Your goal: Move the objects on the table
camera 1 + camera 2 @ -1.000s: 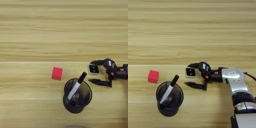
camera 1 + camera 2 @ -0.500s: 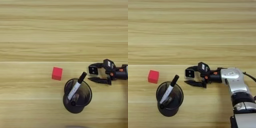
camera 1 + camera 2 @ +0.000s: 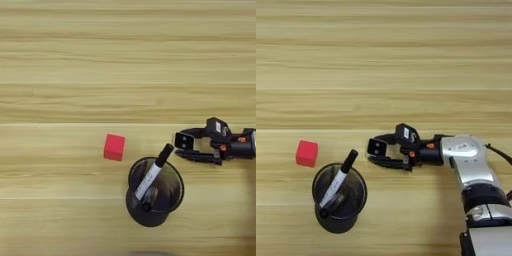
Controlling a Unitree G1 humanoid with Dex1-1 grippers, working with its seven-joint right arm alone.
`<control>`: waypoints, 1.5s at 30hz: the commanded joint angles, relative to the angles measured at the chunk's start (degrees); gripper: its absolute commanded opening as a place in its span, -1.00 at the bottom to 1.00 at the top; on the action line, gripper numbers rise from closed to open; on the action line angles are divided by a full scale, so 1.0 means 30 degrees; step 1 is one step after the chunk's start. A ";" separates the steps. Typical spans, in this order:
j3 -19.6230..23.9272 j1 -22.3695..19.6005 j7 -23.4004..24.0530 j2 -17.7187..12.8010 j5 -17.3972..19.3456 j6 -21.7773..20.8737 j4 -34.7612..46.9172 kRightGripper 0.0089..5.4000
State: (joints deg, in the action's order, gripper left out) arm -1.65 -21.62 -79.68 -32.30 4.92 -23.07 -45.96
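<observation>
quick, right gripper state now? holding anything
Right gripper: closed on the white cube, one black finger on each side of it, low over the table.

silver forearm (image 3: pixel 470 159) | black claw (image 3: pixel 377 148) | orange wrist accents | thin black cable

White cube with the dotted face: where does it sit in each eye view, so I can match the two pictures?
Left eye view: white cube, right of centre, between the hand's fingers.
Right eye view: same cube, just left of centre.
Shared landmark: the dark cup holding the marker, below-left of the cube in both.
</observation>
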 commanded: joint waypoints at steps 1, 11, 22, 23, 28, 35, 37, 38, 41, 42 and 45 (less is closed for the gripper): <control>0.0583 -0.1395 0.0307 -0.0446 0.0990 0.0195 0.1324 -0.08; -0.0410 -0.2374 0.1159 0.0964 0.0543 0.1000 0.2960 -0.08; -0.1686 -0.2219 0.2400 0.2554 -0.0605 0.0397 0.1936 -0.08; -0.1757 -0.2184 0.2446 0.2621 -0.0679 0.0343 0.1834 -0.08; -0.2051 -0.2019 0.2743 0.2809 -0.1099 0.0119 0.1341 -0.08; -0.2460 -0.1936 0.2961 0.2800 -0.1540 -0.0159 0.0942 0.03; -0.2456 -0.1937 0.3006 0.2810 -0.1498 -0.0204 0.0932 0.10; -0.2447 -0.1942 0.3032 0.2818 -0.1478 -0.0225 0.0918 0.13; -0.2418 -0.1964 0.3058 0.2835 -0.1404 -0.0216 0.0974 0.23; -0.2414 -0.1968 0.3054 0.2836 -0.1386 -0.0213 0.0993 0.28; -0.2372 -0.1967 0.3014 0.2831 -0.1277 -0.0187 0.1108 0.42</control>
State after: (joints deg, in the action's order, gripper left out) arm -9.27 -24.77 -72.52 -22.44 0.96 -23.27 -44.76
